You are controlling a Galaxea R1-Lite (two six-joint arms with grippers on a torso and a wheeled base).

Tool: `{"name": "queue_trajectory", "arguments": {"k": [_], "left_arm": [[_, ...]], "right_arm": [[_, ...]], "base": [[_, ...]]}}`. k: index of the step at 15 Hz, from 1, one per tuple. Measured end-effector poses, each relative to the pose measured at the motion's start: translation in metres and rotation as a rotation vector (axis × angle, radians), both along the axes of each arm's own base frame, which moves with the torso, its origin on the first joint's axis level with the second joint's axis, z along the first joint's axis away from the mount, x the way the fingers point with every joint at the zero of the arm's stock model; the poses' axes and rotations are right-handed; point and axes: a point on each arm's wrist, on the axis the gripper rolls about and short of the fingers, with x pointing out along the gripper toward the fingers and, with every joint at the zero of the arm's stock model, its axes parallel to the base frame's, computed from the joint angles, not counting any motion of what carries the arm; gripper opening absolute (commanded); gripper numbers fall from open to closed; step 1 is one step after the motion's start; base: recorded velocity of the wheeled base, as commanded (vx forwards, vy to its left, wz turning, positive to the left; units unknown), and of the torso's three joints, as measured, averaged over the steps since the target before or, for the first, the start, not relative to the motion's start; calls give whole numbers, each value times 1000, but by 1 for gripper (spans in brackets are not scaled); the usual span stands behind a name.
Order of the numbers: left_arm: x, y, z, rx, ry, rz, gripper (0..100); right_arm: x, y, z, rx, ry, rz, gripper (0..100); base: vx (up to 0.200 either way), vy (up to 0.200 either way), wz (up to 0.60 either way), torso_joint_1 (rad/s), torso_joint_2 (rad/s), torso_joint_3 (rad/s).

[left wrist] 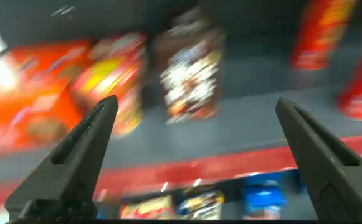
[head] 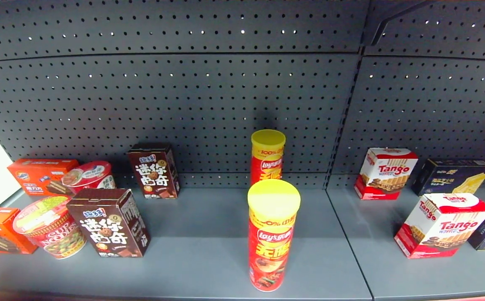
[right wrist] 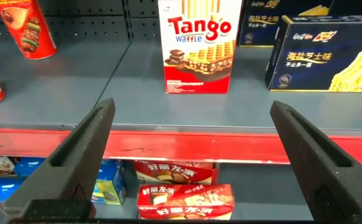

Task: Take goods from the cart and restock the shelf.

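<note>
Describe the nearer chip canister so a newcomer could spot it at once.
Start at the grey shelf in front of the perforated back panel. Near its middle, two red chip canisters with yellow lids stand upright, one behind the other. The front canister is the one nearer the shelf's front edge; the rear canister stands back by the panel.

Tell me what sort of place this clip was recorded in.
Most likely a shop aisle, or a mock-up of one: a grey shelf with a perforated back panel, rows of crisp tubes, wafer boxes and cup noodles, and a red edge strip with more boxes below.
</note>
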Motion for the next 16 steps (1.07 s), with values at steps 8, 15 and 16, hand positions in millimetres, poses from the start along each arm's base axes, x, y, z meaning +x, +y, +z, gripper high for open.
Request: {"name": "queue_trajectory", "arguments": {"k": [8,15,16], "left_arm": [[130,-36,75,54,201,-354,100],[217,-113,39,177,389,-484,100],[223,-122,33,196,399,-478,100]], "right_arm": [[0,0,0,-11,10,-1,100],[0,0,-1,-33,10,1,100],[0,0,-1,-34,10,1,100]], "base": [[0,0,0,0,0,0],[0,0,0,0,0,0],[0,0,0,0,0,0]]}}
